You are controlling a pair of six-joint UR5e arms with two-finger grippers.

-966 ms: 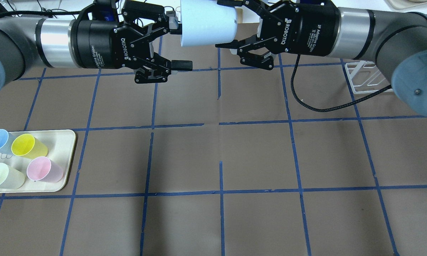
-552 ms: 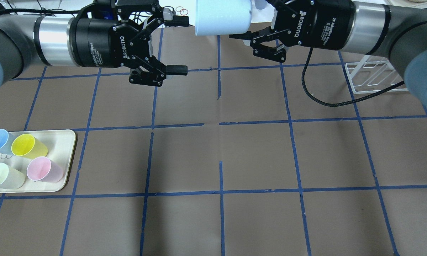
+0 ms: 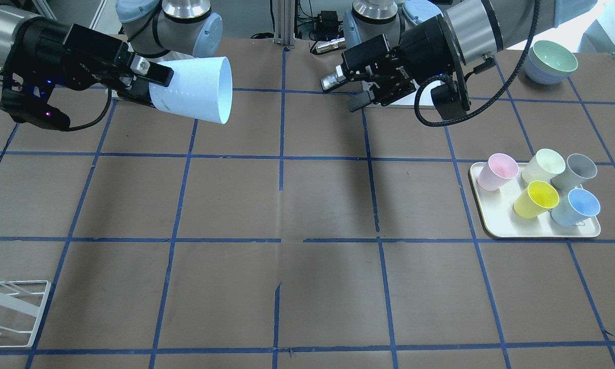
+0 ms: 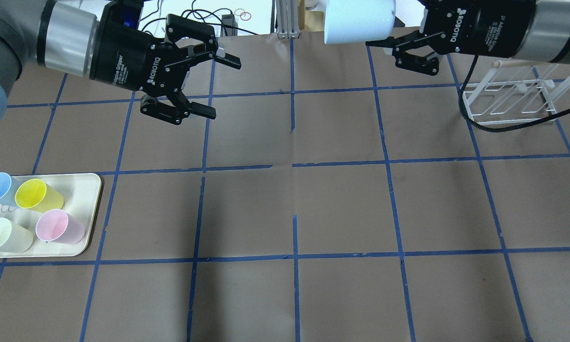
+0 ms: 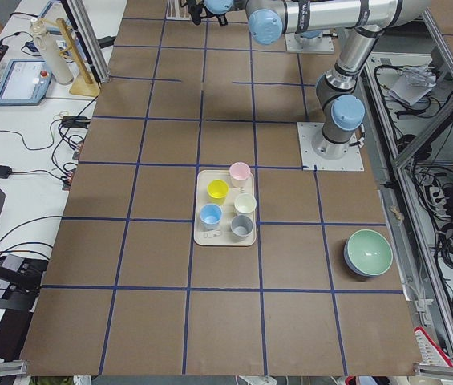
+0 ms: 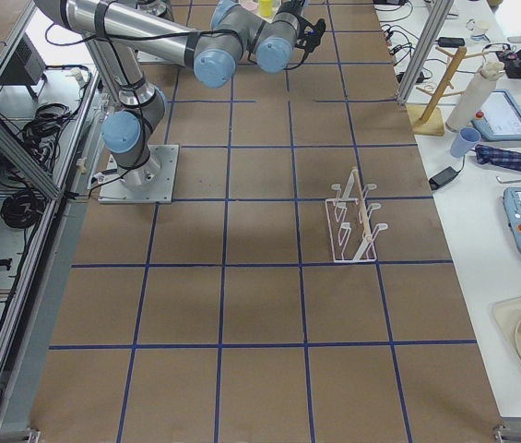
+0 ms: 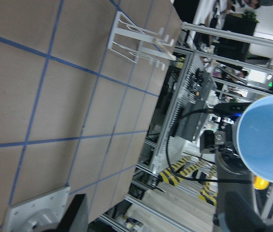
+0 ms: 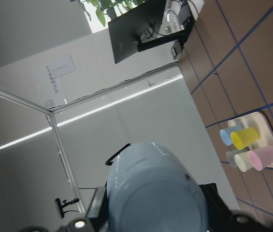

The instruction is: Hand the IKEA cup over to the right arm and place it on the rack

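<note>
Table (image 4: 294, 199): brown paper, blue tape grid.
Right gripper (image 3: 151, 87): closed on the narrow end of the IKEA cup (image 3: 195, 89), held sideways in mid-air.
Left gripper (image 4: 221, 88): spread wide, empty.
Rack (image 4: 508, 102): on the table, apart from the cup.

Wide free lane between tray (image 4: 83, 190) and rack (image 4: 503, 102); black cable (image 4: 484, 127) seemingly hangs across rack front.

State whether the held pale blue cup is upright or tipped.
Tipped: the cup lies sideways in the right gripper, mouth facing horizontally.
</note>
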